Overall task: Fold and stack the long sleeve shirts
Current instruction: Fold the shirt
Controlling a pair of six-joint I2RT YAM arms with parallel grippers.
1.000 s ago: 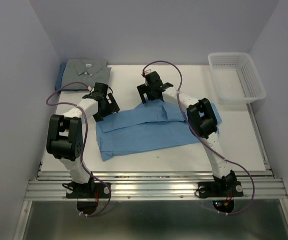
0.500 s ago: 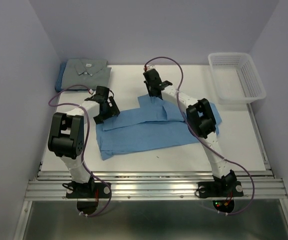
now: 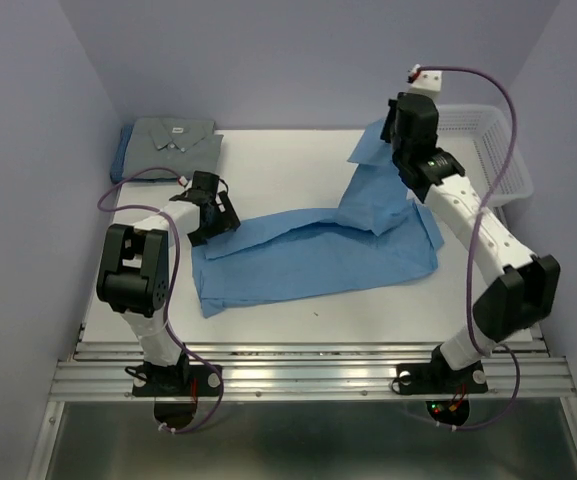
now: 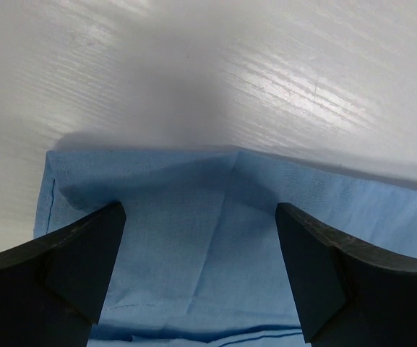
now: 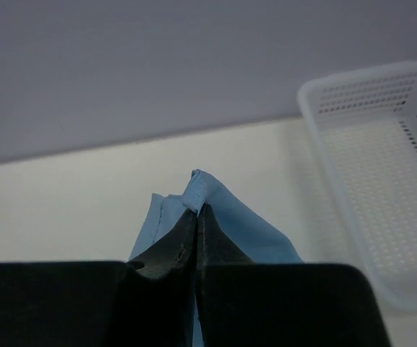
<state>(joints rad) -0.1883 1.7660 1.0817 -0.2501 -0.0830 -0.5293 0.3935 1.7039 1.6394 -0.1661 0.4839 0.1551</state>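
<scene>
Right end effector [image 3: 386,138] is clenching a fold of the light blue shirt [image 3: 308,255], holding it raised above the far right part of the bench [image 3: 268,165], just beside the white mesh basket [image 3: 508,172]. In the right wrist view the fingers [image 5: 183,242] are pressing together, with a peak of blue cloth [image 5: 219,213] sticking out past the tips; basket [image 5: 381,166] is showing to the right.

From the pinched point the cloth is draping down and left in a slack ridge. The rest of the shirt is lying flat across the middle of the bench, wrinkled, with its long edge running toward the near left.

Left end effector [image 3: 206,222] is sitting low at the shirt's far left corner, released. In the left wrist view its jaws are standing wide apart [image 4: 201,249], straddling the blue cloth [image 4: 215,202] near its edge. Cannot tell whether the tips are touching the fabric.

Grey shirt [image 3: 173,138] is lying folded at the far left corner, white neck label up, resting on a darker blue shirt [image 3: 121,160] that is peeking out at its left side. Both are close to the left arm, just beyond its gripper.
</scene>
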